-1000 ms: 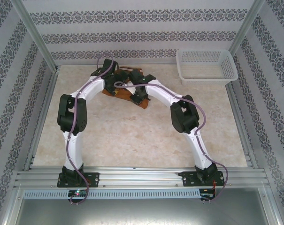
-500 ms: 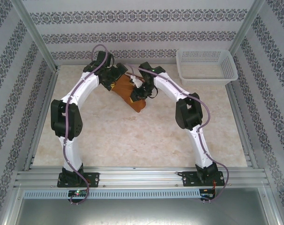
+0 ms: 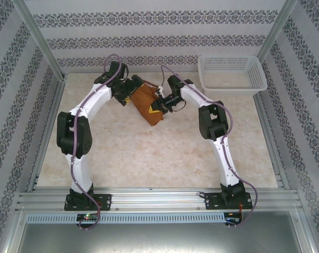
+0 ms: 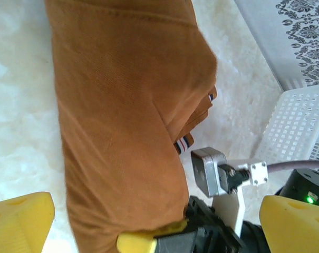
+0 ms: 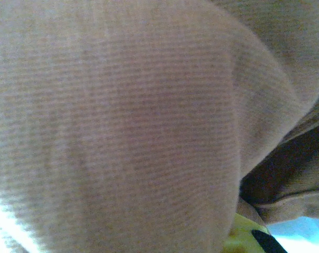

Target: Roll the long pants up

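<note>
Left jaws: spread wide. In the left wrist view the two yellow fingers [image 4: 19, 216] sit at opposite bottom corners with cloth and bare table between them, and neither visibly touches the cloth.

Right jaws: cannot tell. The right wrist view is pressed against ribbed brown cloth, with just a sliver of yellow finger [image 5: 242, 238] at the bottom edge. In the left wrist view one yellow pad of the right gripper [image 3: 161, 105] lies against the near edge of the bundle, most likely pinching it, but the gap itself is hidden.

The long pants [image 3: 147, 103]: a compact rust-brown bundle on the far half of the table [image 3: 148, 158], between the two grippers.
- Long axis is diagonal in the top view, from far-left to near-right.
- Far end is broader; the near-right end tapers to a blunt corner.
- Left gripper [image 3: 128, 95] is at the far-left flank and the right gripper at the right flank, about midway along.
- Striped waistband edge [image 4: 183, 143] peeks from a fold on the side facing the basket [image 3: 233, 74].
- Upper surface is smooth, with one seam line across it near the far end.

The basket is white and stands at the far right corner, well apart from the bundle.
</note>
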Robot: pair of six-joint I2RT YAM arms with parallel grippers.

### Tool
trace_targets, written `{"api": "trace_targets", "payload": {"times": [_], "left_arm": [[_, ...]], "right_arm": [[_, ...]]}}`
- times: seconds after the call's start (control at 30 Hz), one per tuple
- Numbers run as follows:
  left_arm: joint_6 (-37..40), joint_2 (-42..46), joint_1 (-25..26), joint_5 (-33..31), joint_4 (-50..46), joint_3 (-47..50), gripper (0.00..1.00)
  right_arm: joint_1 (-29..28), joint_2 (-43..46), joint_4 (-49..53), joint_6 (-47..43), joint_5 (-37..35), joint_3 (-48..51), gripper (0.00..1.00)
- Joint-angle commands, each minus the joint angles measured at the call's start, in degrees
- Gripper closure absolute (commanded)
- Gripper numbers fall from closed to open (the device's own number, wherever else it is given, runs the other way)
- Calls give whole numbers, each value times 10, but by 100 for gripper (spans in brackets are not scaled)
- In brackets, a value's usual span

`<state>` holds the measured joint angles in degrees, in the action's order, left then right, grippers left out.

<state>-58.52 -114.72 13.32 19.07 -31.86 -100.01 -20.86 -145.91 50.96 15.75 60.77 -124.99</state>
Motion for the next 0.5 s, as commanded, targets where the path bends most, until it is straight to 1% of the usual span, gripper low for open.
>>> {"api": "trace_targets", "payload": {"times": [0.0,0.2,0.23,0.27,0.3,0.33,0.37,0.4,0.43,0.47], "left_arm": [[13,-70,9,11,64,-21,0],[48,-194,8,3,65,-123,0],[54,-211,8,-1,52,-143,2],[60,-224,7,-6,37,-161,20],[63,-236,6,-11,21,-178,58],[63,-244,4,-14,7,-191,91],[62,-248,2,-14,-3,-195,100],[61,-249,-1,-7,-2,-193,100],[61,-248,-3,1,0,-189,100],[61,-246,-3,3,-4,-186,100]], "right_arm": [[-3,-13,-36,59,73,9,100],[-3,6,5,24,82,8,100],[-3,12,15,15,78,11,100],[-2,17,23,6,72,14,100],[-1,22,36,-5,62,16,100],[0,27,47,-15,52,17,100],[1,35,69,-31,24,18,100],[0,41,87,-45,-6,15,84],[-2,53,115,-70,-51,11,60],[-7,67,134,-90,-100,11,38]]}}
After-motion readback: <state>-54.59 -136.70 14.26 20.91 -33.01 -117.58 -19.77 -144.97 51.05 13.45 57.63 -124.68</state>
